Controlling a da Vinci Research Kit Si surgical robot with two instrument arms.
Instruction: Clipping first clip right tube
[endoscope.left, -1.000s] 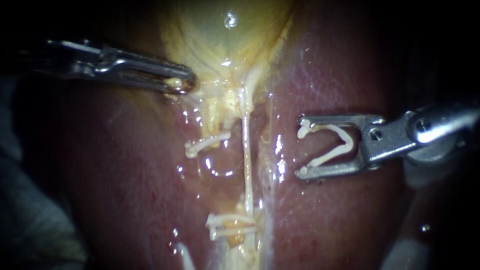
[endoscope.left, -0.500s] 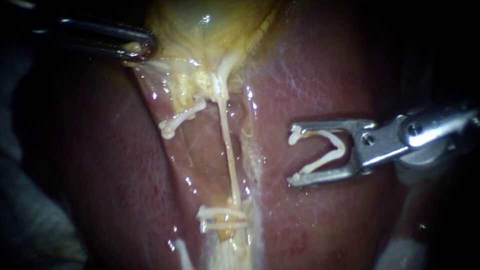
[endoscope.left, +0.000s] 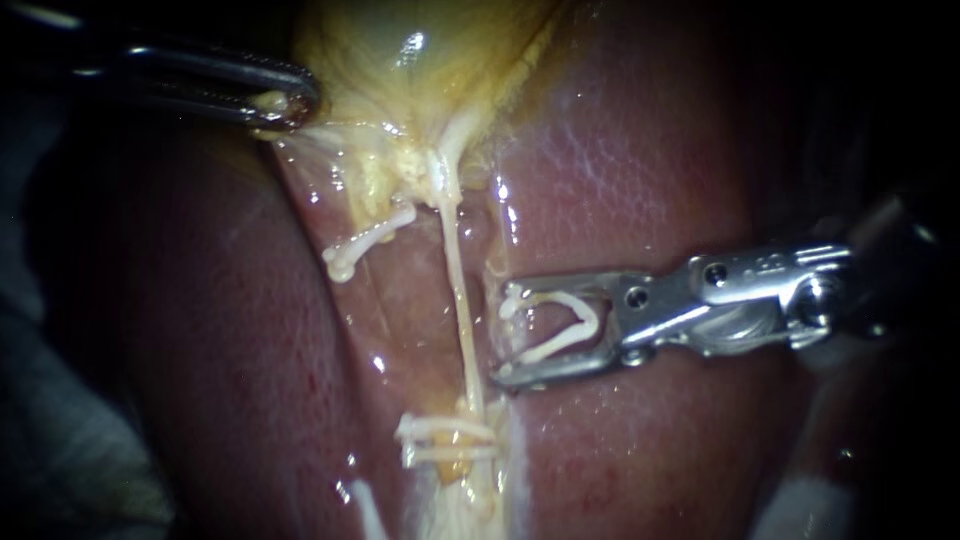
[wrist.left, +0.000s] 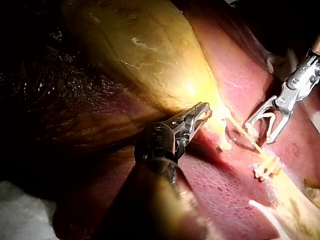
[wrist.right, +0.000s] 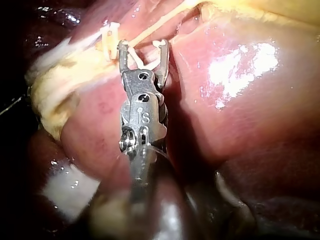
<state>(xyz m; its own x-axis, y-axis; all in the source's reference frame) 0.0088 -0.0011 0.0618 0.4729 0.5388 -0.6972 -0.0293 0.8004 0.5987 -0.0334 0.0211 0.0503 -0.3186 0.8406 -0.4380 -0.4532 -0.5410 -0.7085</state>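
My left instrument (endoscope.left: 288, 100) comes in at the upper left, its jaws shut on the yellow gallbladder's (endoscope.left: 400, 50) lower edge, also seen in the left wrist view (wrist.left: 204, 111). A thin pale tube (endoscope.left: 458, 300) runs down from the gallbladder, right of a short clipped strand (endoscope.left: 368, 240), to two white clips (endoscope.left: 445, 442). My right instrument (endoscope.left: 503, 335) has its jaws wide apart around an open white clip (endoscope.left: 565, 322). Their tips lie just right of the tube. In the right wrist view the jaws (wrist.right: 143, 47) reach the tube (wrist.right: 150, 31).
Red-brown liver (endoscope.left: 650, 170) lies on both sides of the tube, wet and glossy. A white gauze patch (endoscope.left: 800, 505) shows at the lower right, under the right shaft (wrist.right: 65, 187). Dark cloth fills the far left.
My right instrument has moved left with its clip, from well clear of the tube to right beside it. The left instrument pulled the gallbladder up and left, stretching the tube.
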